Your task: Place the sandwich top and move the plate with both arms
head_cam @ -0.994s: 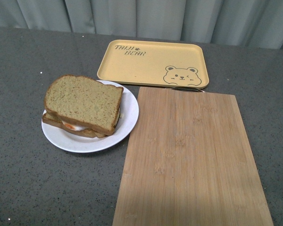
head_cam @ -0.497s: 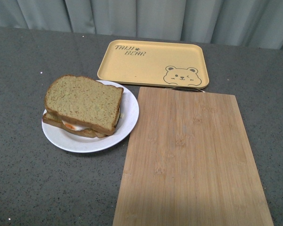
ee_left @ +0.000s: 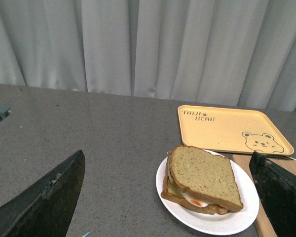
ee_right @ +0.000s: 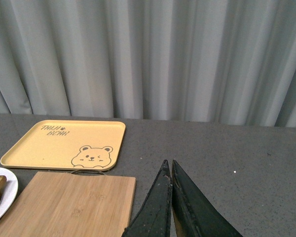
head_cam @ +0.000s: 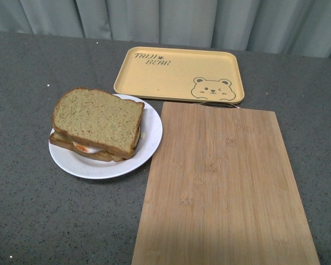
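The sandwich top [head_cam: 98, 120], a tan slice with a brown crust, lies on a slice bearing a fried egg on the white plate [head_cam: 150, 138], left of a wooden board. It also shows in the left wrist view [ee_left: 204, 174] on the plate [ee_left: 246, 217]. Neither arm shows in the front view. My left gripper [ee_left: 170, 170] is open and empty, held back from the plate, its fingers [ee_left: 49, 202] wide apart to either side of it. My right gripper [ee_right: 169, 165] is shut and empty above the grey table, right of the board. The plate's edge [ee_right: 6, 195] shows there.
A bamboo cutting board [head_cam: 223, 182] lies right of the plate, touching its rim. A yellow tray with a bear drawing [head_cam: 179, 74] sits behind them. Grey curtains close off the back. The grey tabletop [head_cam: 33, 215] lies around them.
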